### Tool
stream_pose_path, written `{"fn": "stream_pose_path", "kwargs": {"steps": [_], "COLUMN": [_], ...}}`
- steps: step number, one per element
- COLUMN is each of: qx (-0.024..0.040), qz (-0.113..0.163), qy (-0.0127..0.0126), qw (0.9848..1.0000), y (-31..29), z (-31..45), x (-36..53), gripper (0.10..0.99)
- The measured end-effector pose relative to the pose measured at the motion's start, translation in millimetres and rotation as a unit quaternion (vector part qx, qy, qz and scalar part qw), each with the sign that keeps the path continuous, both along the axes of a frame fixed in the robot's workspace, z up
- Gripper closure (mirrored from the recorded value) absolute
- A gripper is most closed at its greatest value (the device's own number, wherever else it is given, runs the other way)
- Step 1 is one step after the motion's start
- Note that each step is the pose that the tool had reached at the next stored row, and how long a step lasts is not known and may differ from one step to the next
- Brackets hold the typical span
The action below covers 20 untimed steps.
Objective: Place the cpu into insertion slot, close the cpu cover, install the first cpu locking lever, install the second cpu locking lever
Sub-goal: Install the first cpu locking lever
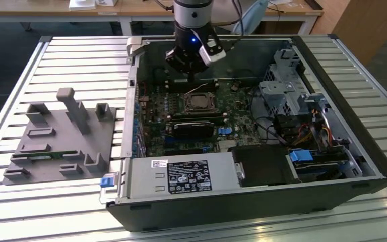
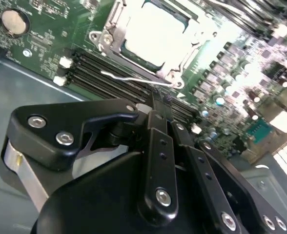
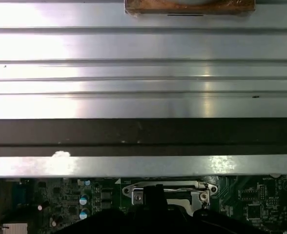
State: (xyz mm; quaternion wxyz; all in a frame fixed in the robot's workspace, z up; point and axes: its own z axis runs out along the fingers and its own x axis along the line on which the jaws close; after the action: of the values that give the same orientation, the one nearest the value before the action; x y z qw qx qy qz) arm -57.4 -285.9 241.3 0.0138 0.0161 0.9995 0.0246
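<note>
Silver cover (image 1: 199,102) lies flat over the slot (image 1: 188,108) at board centre in the exterior view; the gripper (image 1: 192,79) hangs at its 12 o'clock edge, likely for lever work. In the second wrist view the cpu (image 2: 155,30) sits seated under the frame, and the fingers (image 2: 158,105), drawn narrow, are close to a wire lever (image 2: 133,78) at 6 o'clock. In the first wrist view, they reach the cover's edge.
</note>
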Motion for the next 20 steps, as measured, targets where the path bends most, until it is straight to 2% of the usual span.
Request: {"fn": "stream_pose_path", "kwargs": {"steps": [3,5,13,20], "qx": [0.0000,-0.0001,-0.0008,-0.0008], "qz": [0.000,0.000,0.014,0.014], "qy": [0.0000,0.0000,0.0000,0.0000], "qw": [1.0000,1.0000,0.9999,0.9999], "y": [0.7,1.2,2.0,6.1], "z": [-3.9,-6.3,-14.4,-16.6], "x": [7.0,8.6,9.6,13.8], "gripper": [0.980,0.980,0.980,0.980]}}
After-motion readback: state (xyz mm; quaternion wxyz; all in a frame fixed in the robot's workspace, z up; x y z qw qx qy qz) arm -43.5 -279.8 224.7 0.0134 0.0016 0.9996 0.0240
